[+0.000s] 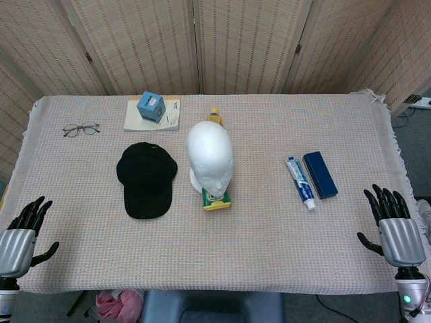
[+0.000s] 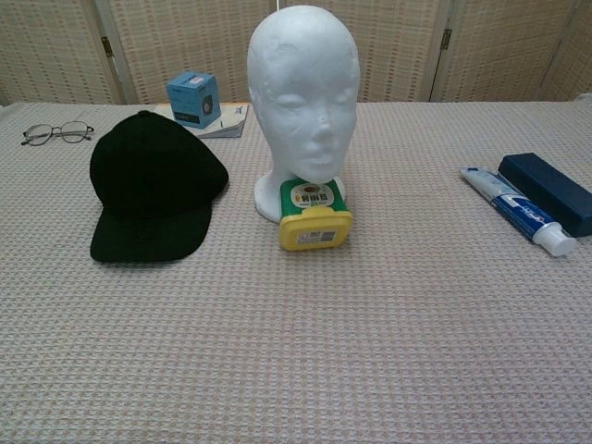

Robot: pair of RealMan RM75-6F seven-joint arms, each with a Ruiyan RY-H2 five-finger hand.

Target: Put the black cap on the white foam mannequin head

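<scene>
We see the black cap (image 1: 146,179) lying on the counter (image 1: 269,229) just left of the white foam mannequin head (image 1: 210,158). Our left hand (image 1: 24,232) and right hand (image 1: 394,225) rest empty, fingers spread, at the near corners

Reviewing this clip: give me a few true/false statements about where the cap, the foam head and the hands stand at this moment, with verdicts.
1. The black cap lies flat on the table, beside the mannequin head. True.
2. The left hand grips the cap. False: it is at the near table edge, holding nothing.
3. The right hand is open and holds nothing. True.
4. The toothpaste tube lies between the cap and the head. False: it lies on the head's far side, next to the dark blue box.
5. The glasses sit on the head. False: they lie on the cloth.
</scene>
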